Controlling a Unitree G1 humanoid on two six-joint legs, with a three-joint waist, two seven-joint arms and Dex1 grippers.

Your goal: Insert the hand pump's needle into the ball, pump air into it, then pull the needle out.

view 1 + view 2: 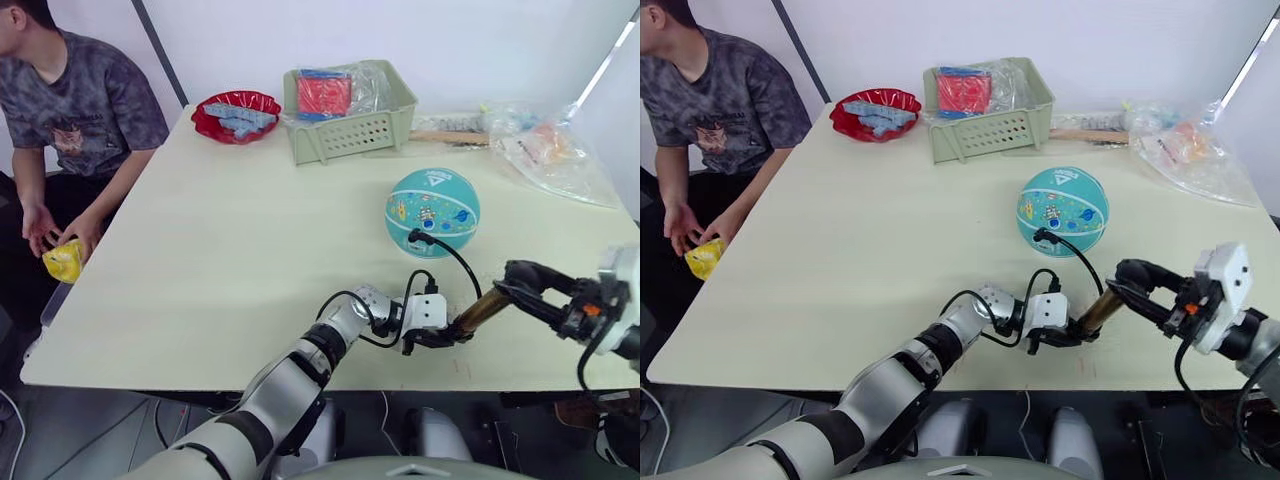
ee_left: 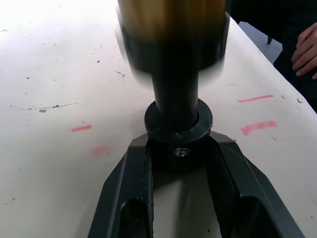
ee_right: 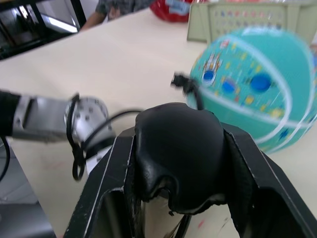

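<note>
Here the cream counter (image 1: 200, 260) meets a white wall. The pump (image 1: 482, 310) lies near the front edge, its long axis running left to right: left jaws (image 1: 437, 338) clamp its black base, right jaws (image 1: 522, 280) clasp the handle. Beyond, its hose reaches the ball (image 1: 432, 211).

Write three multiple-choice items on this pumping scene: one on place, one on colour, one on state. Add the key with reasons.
1. Where does the ball sit?
A. in the basket
B. on the table
C. in the person's hands

2. What colour is the bowl?
A. red
B. blue
C. white

3. What is the left gripper doing?
A. hanging open
B. clamping the pump's black end
C. pressing the ball

Key: 1 B, it rests on the table before the basket. 2 A, its rim is red. 3 B, its fingers close round the pump end; the right gripper holds the other end.
</note>
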